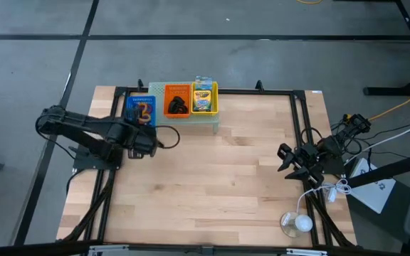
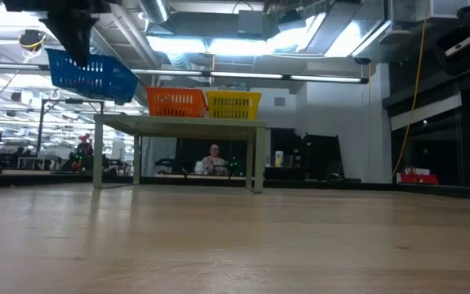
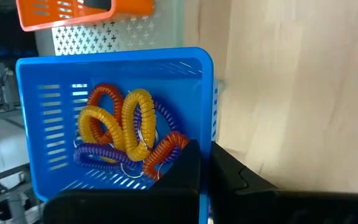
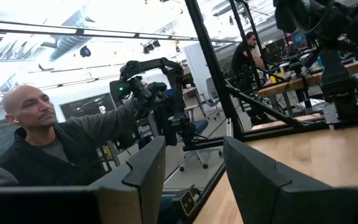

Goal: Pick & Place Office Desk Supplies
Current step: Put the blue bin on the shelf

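holding one basket (image 1: 140, 110): blue.

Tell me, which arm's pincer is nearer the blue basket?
Left. The left pincer grips the blue basket by its rim, lifted beside the riser; the right pincer waits open at the table's far right edge.

Coiled rings (image 3: 126, 140), yellow, orange and purple, lie tangled in a blue basket (image 3: 42, 124) lifted at the table's ten o'clock. Black clips (image 1: 179, 105) sit in the orange basket (image 1: 169, 89). A crayon box (image 1: 202, 99) fills the yellow basket (image 1: 215, 98) at twelve.
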You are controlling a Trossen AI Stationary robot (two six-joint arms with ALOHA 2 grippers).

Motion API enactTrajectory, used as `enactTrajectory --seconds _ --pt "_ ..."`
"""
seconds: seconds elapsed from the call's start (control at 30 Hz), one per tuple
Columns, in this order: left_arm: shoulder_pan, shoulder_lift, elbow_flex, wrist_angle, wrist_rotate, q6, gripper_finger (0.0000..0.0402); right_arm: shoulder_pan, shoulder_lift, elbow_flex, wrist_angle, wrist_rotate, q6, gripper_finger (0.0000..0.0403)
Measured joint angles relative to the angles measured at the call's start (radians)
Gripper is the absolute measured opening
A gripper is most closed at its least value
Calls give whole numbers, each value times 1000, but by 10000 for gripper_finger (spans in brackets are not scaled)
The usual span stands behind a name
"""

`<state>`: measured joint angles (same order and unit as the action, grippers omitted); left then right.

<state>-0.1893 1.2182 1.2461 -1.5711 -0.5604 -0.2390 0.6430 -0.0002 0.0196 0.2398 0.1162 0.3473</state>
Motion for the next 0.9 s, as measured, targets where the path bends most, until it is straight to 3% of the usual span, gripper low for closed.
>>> enactTrajectory --seconds 0.23,0.57,0.9 --pt "129 0 0 0 -23 132 3 0 0 0 -1 0 -4 162" --pt "279 -44 -1 180 108 309 3 0 0 0 -1 0 5 162" --pt "390 -44 -1 189 109 421 3 0 0 0 -2 0 4 162"
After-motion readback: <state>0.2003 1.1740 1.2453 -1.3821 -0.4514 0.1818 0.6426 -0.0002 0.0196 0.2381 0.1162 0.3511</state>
